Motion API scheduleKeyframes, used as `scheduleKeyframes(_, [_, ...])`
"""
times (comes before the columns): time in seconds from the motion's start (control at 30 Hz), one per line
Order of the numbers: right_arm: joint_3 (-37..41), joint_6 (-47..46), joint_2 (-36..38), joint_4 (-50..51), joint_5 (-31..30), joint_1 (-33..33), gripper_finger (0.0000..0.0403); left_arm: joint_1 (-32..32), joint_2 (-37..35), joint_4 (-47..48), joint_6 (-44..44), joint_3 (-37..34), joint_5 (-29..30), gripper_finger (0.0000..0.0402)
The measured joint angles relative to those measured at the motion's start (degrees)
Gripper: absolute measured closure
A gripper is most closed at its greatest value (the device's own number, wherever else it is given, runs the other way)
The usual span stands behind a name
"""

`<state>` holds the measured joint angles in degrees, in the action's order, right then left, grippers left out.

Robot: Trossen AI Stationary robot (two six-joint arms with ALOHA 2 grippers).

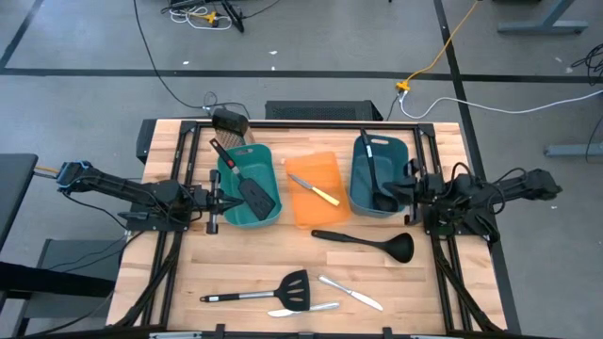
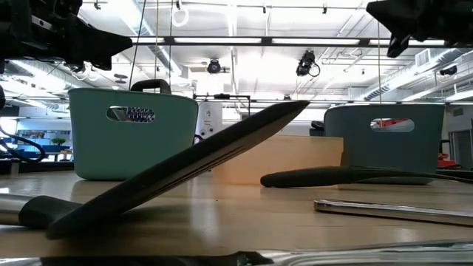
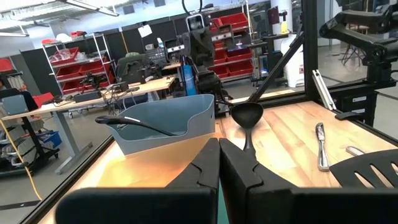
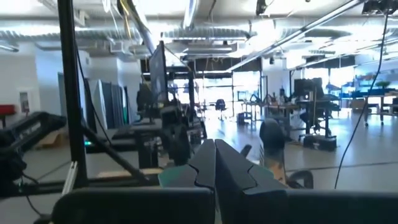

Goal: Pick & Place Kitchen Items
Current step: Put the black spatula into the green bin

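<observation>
A black slotted spatula (image 1: pixel 247 188) lies in the left teal bin (image 1: pixel 268 155), its handle leaning on the far rim. A yellow-handled knife (image 1: pixel 316 190) lies in the orange bin (image 1: pixel 320 217). A black ladle (image 1: pixel 375 174) rests in the right teal bin (image 1: pixel 396 144). On the table lie a second ladle (image 1: pixel 366 243), a second spatula (image 1: pixel 259 293) and two silver knives (image 1: pixel 350 293) (image 1: pixel 303 309). My left gripper (image 1: pixel 222 198) is shut and empty over the left bin's left wall. My right gripper (image 1: pixel 413 192) is shut and empty over the right bin's right wall.
The three bins stand in a row across the table's middle. Bare wood (image 1: pixel 188 264) lies at the near left and near right. A metal grater with a black top sits at the far edge behind the left bin. Black frame rails (image 1: pixel 179 254) run along both sides.
</observation>
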<state>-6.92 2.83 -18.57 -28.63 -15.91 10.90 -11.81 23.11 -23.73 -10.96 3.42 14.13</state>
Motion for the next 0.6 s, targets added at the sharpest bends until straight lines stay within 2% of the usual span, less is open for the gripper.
scheduleKeyframes(0.1, [2.32,0.80,-0.07,-1.81,0.45,0.00,0.0398,0.00,0.00,0.00,-0.02,0.00,0.00,0.0394])
scheduleKeyframes(0.23, [5.90,2.56,0.00,-9.28,0.51,0.00,0.0394,0.00,0.00,0.00,-0.07,0.00,0.00,0.0394])
scheduleKeyframes(0.43, [5.99,2.29,-0.02,-7.34,0.45,-0.07,0.0394,0.01,0.00,0.08,0.05,0.20,-0.03,0.0394])
scheduleKeyframes(0.53, [5.99,2.25,-0.02,-7.36,0.40,-0.09,0.0393,-0.28,0.74,0.28,-0.76,3.51,-1.65,0.0397])
scheduleKeyframes(0.6, [5.99,2.33,-0.02,-7.35,0.28,-0.09,0.0391,-1.33,2.28,0.79,-2.46,8.32,-2.99,0.0398])
